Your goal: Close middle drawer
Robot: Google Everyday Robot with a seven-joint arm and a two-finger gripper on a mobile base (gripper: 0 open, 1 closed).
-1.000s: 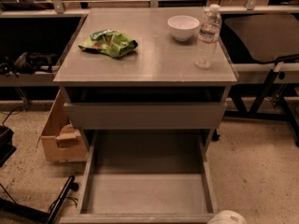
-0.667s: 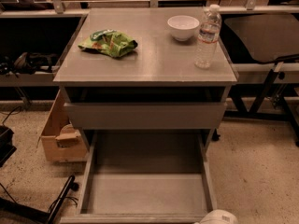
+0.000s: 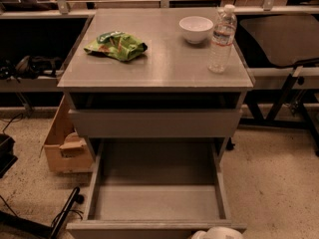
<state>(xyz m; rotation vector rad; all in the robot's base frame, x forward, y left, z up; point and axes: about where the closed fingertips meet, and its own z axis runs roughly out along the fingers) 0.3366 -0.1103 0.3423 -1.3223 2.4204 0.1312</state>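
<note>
Middle drawer (image 3: 157, 203): pulled far out below the tabletop (image 3: 164, 68).
End effector (image 3: 218, 234): white, at the drawer's front right corner; grip state cannot be told.
On tabletop: bowl (image 3: 196, 29), water bottle (image 3: 222, 39), green bag (image 3: 115, 45).

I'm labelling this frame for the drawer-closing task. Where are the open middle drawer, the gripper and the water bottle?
middle drawer (image 3: 157, 203): camera view, on the tray's bare floor.
gripper (image 3: 217, 233): camera view, on the white part at the bottom edge.
water bottle (image 3: 221, 39): camera view, on its clear body.
</note>
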